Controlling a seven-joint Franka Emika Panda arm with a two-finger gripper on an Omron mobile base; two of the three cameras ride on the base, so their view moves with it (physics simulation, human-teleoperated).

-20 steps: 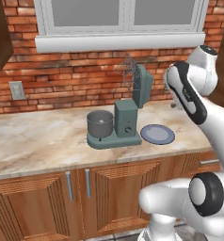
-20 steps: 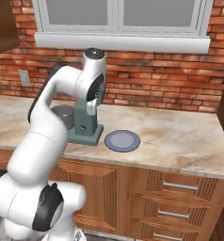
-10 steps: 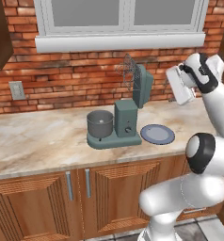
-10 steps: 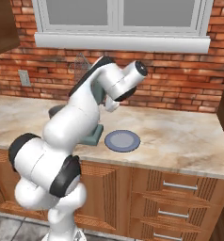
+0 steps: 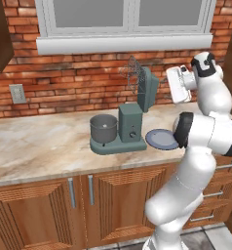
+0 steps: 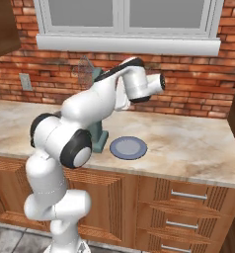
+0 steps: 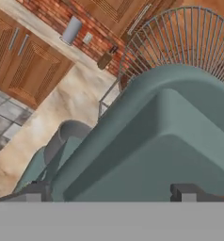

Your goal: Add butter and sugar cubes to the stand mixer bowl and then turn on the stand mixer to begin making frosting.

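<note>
The teal-green stand mixer point(image 5: 129, 124) stands on the marble counter, its head point(image 5: 148, 88) tilted up and its wire whisk point(image 5: 132, 73) against the brick wall. The dark grey stand mixer bowl point(image 5: 104, 128) sits on the mixer's base, left of the column. My gripper point(image 5: 171, 83) hangs just right of the raised head, pointing at it. In the hand view the gripper point(image 7: 109, 192) is open, fingertips point(image 7: 183, 191) wide apart. The head point(image 7: 151, 146) looms close beyond them, with the whisk point(image 7: 180, 42) above and the bowl point(image 7: 69, 136) lower left. Butter and sugar cubes are out of view.
A flat blue-grey plate point(image 5: 162, 139) lies on the counter right of the mixer, also seen as the plate point(image 6: 128, 147). A wall outlet point(image 5: 16, 93) sits at the left, the window sill point(image 5: 123, 45) overhangs, and drawers point(image 6: 188, 197) are below at the right.
The arm has refolded, its elbow rising. The hand has swung left to the mixer's raised head. Mixer, bowl and plate have not moved.
</note>
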